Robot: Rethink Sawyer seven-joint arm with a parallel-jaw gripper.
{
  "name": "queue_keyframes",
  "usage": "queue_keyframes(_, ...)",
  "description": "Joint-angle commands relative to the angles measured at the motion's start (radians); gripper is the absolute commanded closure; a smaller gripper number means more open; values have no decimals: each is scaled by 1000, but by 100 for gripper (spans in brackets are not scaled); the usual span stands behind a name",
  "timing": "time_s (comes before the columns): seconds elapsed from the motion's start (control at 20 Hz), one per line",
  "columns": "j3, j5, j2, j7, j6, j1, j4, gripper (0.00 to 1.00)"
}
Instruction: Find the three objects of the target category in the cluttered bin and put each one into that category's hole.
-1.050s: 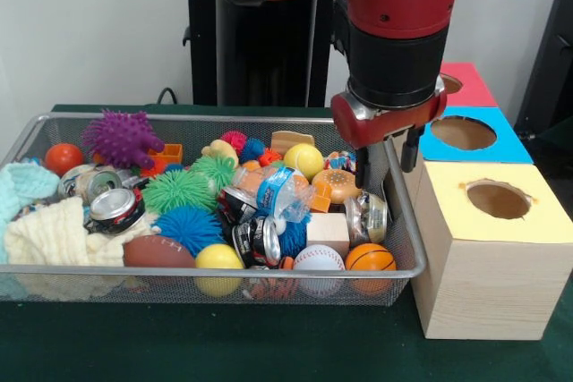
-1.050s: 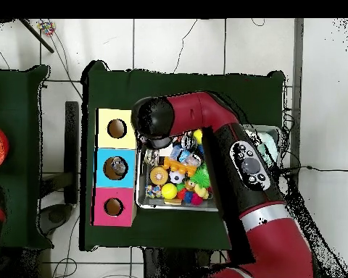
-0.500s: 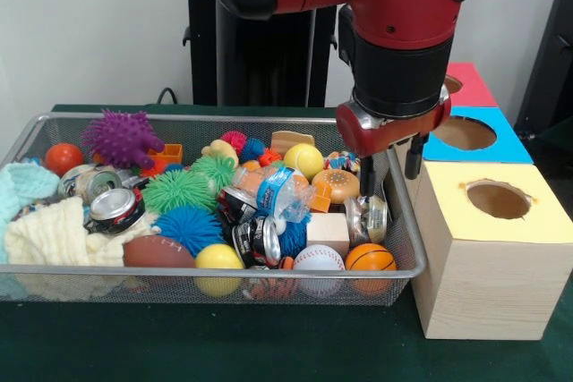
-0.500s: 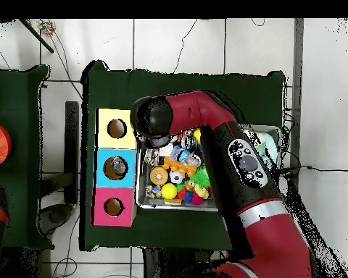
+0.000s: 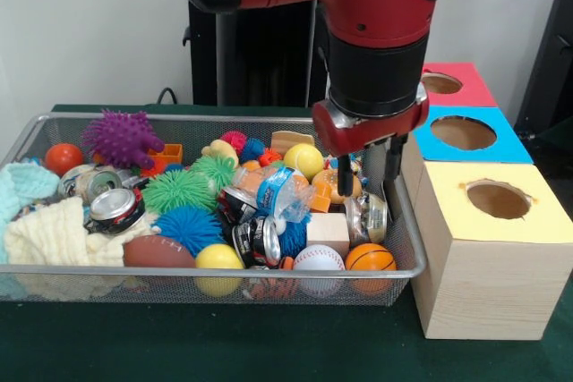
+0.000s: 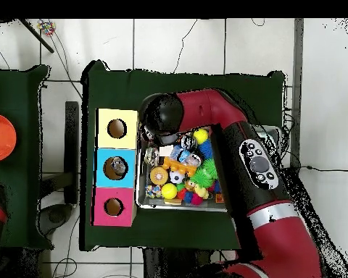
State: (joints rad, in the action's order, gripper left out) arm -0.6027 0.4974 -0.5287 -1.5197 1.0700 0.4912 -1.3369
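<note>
Can't tell the target category for sure from here, guessing cans. Left to right across the wire bin (image 5: 54,121) on the tabletop: two crushed cans (image 5: 112,207) at the 9 o'clock end beside the cream cloth (image 5: 49,234), a dark can (image 5: 260,241) mid-bin near the front rim, then a silver can (image 5: 369,216) hard against the 3 o'clock wall.

Gripper (image 5: 369,172) hovering right over that last one, spread wide with nothing between the tips. So: silver can straight below at 6 o'clock, close but not touching. Looks tipped on its side, long axis roughly 9-to-3, end face pointing toward 3 (hard to be certain in the clutter).

Probably just a move left across the bin, still open. Boxes just past the bin at 3 o'clock: yellow box (image 5: 537,221), blue box (image 5: 501,145), red box.
</note>
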Motion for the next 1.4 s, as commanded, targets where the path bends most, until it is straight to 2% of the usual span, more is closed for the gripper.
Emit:
queue_keyframes(0.05, -61, 41, 19, 386, 130, 50, 16, 0)
queue_keyframes(0.35, -64, 50, 7, 393, 169, 66, 32, 0)
queue_keyframes(0.65, -70, 49, 27, 389, 187, 67, 66, 0)
queue_keyframes(1.05, -55, 73, 31, 379, 123, 83, 34, 0)
queue_keyframes(1.4, -40, 132, 97, 449, 80, 126, 22, 0)
